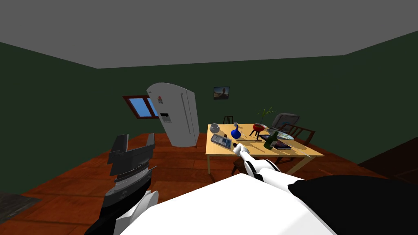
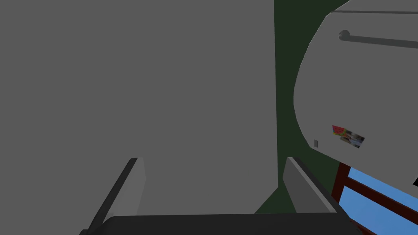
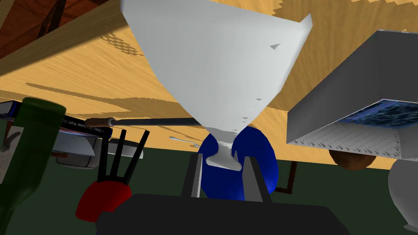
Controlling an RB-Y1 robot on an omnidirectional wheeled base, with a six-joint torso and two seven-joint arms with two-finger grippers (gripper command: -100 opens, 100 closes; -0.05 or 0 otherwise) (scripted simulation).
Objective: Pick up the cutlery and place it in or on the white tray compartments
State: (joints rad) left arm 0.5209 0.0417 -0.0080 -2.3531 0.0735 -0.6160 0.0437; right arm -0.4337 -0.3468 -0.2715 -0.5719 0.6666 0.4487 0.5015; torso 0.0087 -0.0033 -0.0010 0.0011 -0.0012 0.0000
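Note:
My right gripper (image 3: 222, 163) is shut on the narrow neck of a white piece of cutlery (image 3: 220, 61), whose broad wedge-shaped blade fans out ahead of the fingers. Close beside the blade sits a grey-walled tray (image 3: 351, 122) with a blue-patterned inside. In the head view my right gripper (image 1: 236, 147) hovers over the wooden table's near left corner, right next to the tray (image 1: 221, 140). My left gripper (image 1: 132, 149) is raised at my left, away from the table, and stands open (image 2: 212, 171) with nothing between its fingers.
On the table (image 1: 294, 153) stand a blue vase (image 1: 235, 133), a green bottle (image 1: 271, 140), a red pot on black legs (image 1: 259, 127), a grey bowl (image 1: 214, 128) and a dark book (image 1: 281, 143). A thin brown-handled rod (image 3: 122, 121) lies beyond the blade. A fridge (image 1: 177, 114) stands left of the table, chairs behind it.

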